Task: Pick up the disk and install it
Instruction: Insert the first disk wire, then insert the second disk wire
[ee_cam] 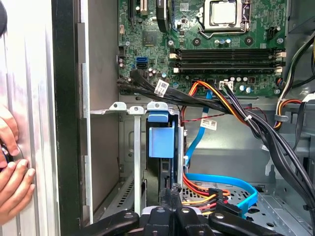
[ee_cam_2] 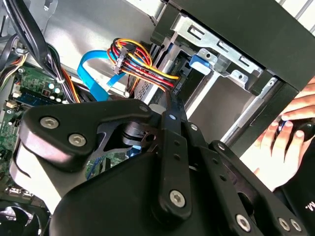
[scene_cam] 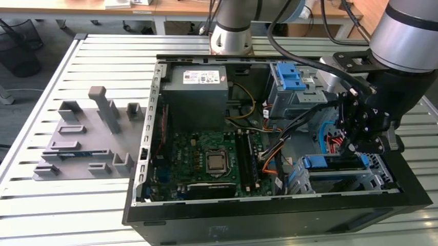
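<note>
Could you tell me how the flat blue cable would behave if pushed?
The flat blue cable would probably bend aside easily, since it already lies in loose curves. Being thin, it looks light, though it may snag the red and yellow wires beside it.

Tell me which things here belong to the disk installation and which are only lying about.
Job: disk in blue carrier; gripper; metal drive bay; computer case.
Lying about: grey fixture block; power supply; motherboard; person's hand.

Exterior high overview; 2 wrist views close inside computer case (scene_cam: 274, 205).
</note>
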Robot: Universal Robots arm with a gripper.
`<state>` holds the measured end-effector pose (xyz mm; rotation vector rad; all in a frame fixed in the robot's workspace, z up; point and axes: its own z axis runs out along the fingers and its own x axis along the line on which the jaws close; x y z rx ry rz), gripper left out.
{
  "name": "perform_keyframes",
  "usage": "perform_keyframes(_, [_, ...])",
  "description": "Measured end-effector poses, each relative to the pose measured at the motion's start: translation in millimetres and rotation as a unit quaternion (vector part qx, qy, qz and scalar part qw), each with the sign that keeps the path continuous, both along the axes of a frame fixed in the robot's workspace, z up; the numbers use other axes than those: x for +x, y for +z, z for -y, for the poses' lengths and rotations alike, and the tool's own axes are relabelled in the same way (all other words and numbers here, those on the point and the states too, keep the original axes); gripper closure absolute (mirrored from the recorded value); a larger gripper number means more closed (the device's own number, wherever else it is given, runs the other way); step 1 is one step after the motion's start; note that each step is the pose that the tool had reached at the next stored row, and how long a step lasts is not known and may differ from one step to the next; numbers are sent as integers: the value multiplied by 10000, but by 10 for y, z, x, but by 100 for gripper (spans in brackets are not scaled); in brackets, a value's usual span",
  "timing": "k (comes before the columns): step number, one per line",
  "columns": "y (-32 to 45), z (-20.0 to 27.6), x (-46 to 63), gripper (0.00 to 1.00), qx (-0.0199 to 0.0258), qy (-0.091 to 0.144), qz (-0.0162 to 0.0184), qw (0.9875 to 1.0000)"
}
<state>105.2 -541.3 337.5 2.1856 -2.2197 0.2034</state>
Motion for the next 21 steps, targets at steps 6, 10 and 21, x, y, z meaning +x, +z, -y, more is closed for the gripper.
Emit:
perform_keyframes(6, [0,0,0,89,0,0,-1,10000])
perform_keyframes(10, [0,0,0,89,0,0,-1,10000])
perform_keyframes(21, [70,0,-16,89,4,0,-2,10000])
